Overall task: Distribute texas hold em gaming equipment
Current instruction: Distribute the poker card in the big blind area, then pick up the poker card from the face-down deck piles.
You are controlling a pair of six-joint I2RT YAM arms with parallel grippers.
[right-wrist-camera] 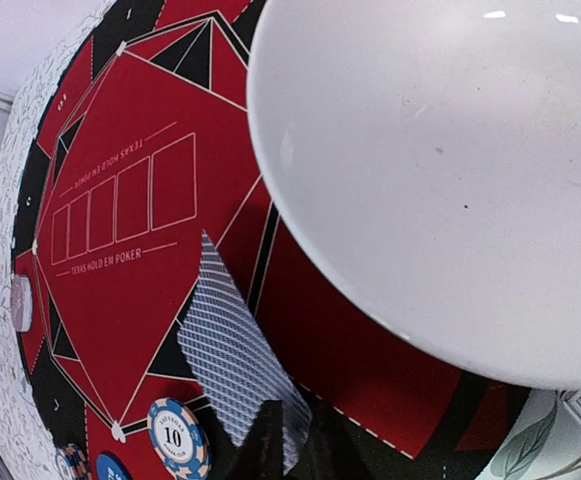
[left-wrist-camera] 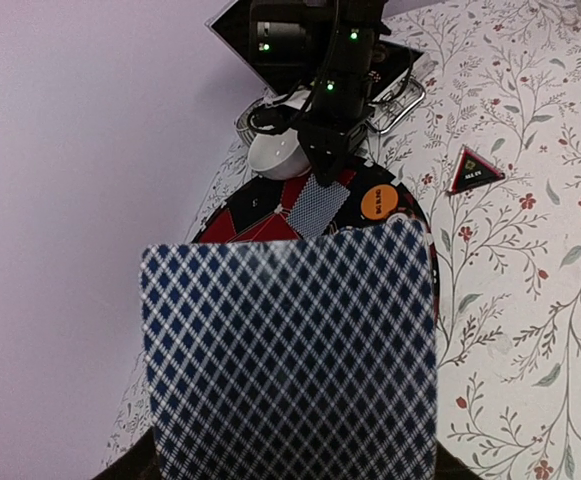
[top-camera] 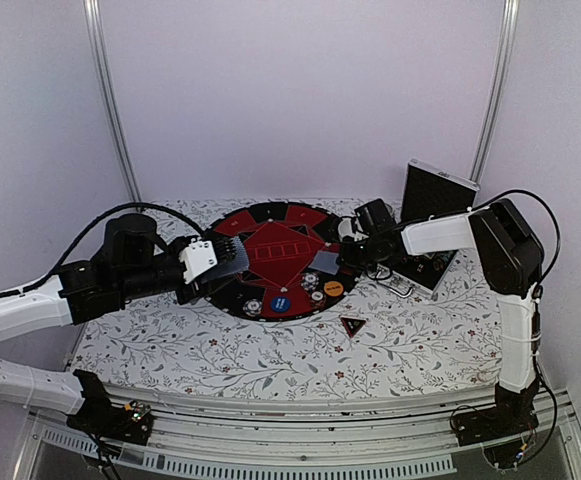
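My left gripper is shut on a stack of playing cards with blue diamond backs, held over the left side of the round red-and-black poker mat. The stack hides its fingers in the left wrist view. My right gripper is shut on the corner of a single playing card, which slants down onto the mat's right part. A blue "10" poker chip lies beside it. More chips, an orange disc and the black-red triangular marker lie near the mat's front.
A white bowl stands on the mat's right rim, just behind the right gripper. The open silver-edged black case stands at the back right. The tablecloth is floral.
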